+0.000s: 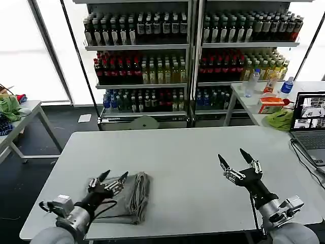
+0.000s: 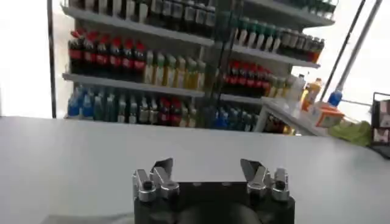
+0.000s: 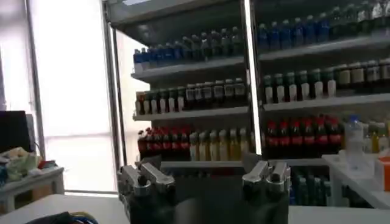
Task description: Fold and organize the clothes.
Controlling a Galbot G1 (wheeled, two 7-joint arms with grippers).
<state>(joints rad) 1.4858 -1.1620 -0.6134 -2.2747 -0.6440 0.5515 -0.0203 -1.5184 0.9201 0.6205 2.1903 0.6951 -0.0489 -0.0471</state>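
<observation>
One folded light grey cotton shirt [image 1: 129,198] is lying at the near left of the long grey table [image 1: 188,168], the left gripper [image 1: 112,179] hovering spread over it while the right gripper [image 1: 234,160] is gaping, empty, well apart.

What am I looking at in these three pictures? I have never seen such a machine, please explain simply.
This is a robot with two arms, each ending in a two-fingered gripper. The big picture comes from a camera on its head, looking down at a grey table. The other two come from cameras on its wrists, so each shows its own gripper close up, with shelves of bottles behind. On the table lies a folded grey shirt. The left gripper hovers open at the shirt's edge; it shows again in its wrist picture. The right gripper is raised above bare table, open and holding nothing. A laptop sits at the table's right edge.
</observation>
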